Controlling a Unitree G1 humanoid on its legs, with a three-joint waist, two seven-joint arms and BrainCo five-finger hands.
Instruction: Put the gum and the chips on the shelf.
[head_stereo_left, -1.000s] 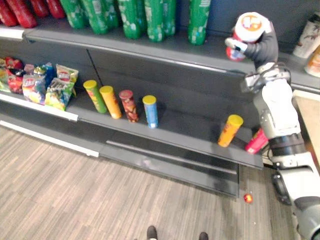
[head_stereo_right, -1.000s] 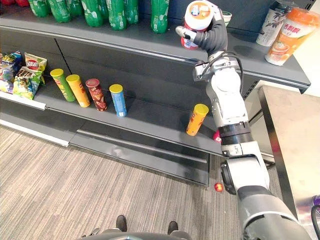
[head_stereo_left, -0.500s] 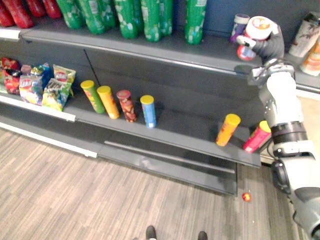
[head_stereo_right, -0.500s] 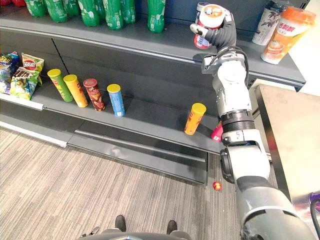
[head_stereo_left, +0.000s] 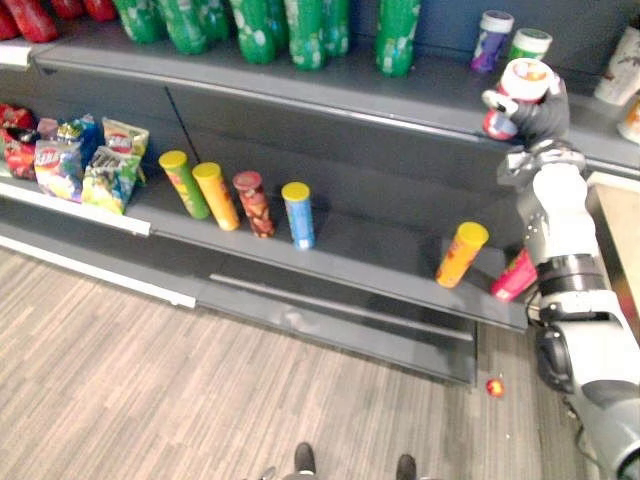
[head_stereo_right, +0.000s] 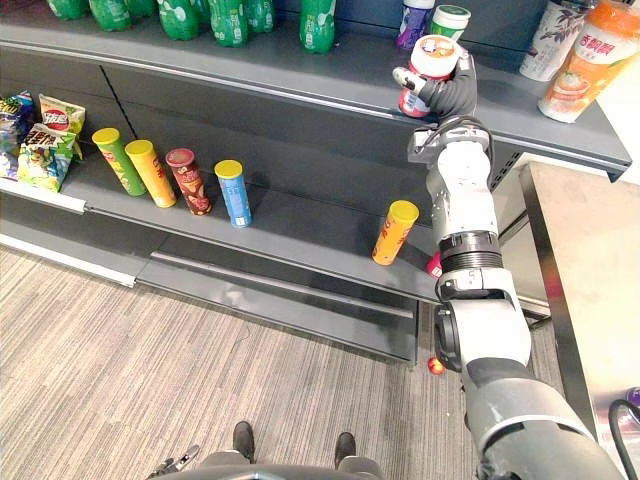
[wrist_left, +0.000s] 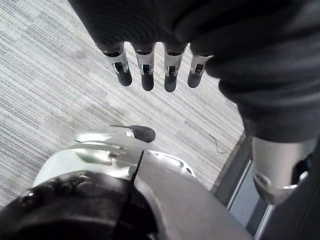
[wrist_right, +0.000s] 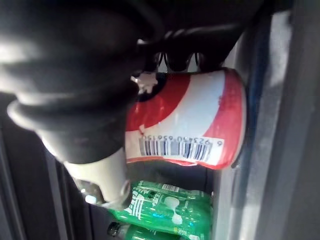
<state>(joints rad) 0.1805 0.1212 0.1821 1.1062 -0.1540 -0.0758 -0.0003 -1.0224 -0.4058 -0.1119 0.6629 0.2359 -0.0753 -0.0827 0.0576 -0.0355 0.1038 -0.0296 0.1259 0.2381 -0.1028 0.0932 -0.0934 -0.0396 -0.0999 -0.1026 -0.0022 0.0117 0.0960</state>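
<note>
My right hand (head_stereo_right: 455, 92) is shut on a red and white gum canister (head_stereo_left: 520, 85) with a white lid, holding it tilted over the front part of the top shelf (head_stereo_left: 300, 92). In the right wrist view the canister (wrist_right: 190, 120) lies under my curled fingers, its base close to the shelf; I cannot tell if they touch. Behind it stand a purple canister (head_stereo_left: 490, 40) and a green one (head_stereo_left: 527, 45). Several chips tubes stand on the middle shelf (head_stereo_left: 370, 265): green (head_stereo_left: 185, 185), orange (head_stereo_left: 215, 195), dark red (head_stereo_left: 253, 205), blue (head_stereo_left: 298, 213), a leaning yellow one (head_stereo_left: 460, 255) and a pink one (head_stereo_left: 513, 277). My left hand (wrist_left: 145, 70) hangs open above the floor.
Green bottles (head_stereo_left: 260, 25) line the back of the top shelf, and tall cups (head_stereo_right: 580, 60) stand at its right end. Snack bags (head_stereo_left: 85, 165) fill the middle shelf's left end. A small red ball (head_stereo_left: 494, 387) lies on the floor. A beige counter (head_stereo_right: 580, 260) stands at the right.
My right hand has carried the gum canister to the right and lower, closer to the top shelf. The whole picture has shifted a little, and my hand's move has brought the purple and green canisters into sight.
</note>
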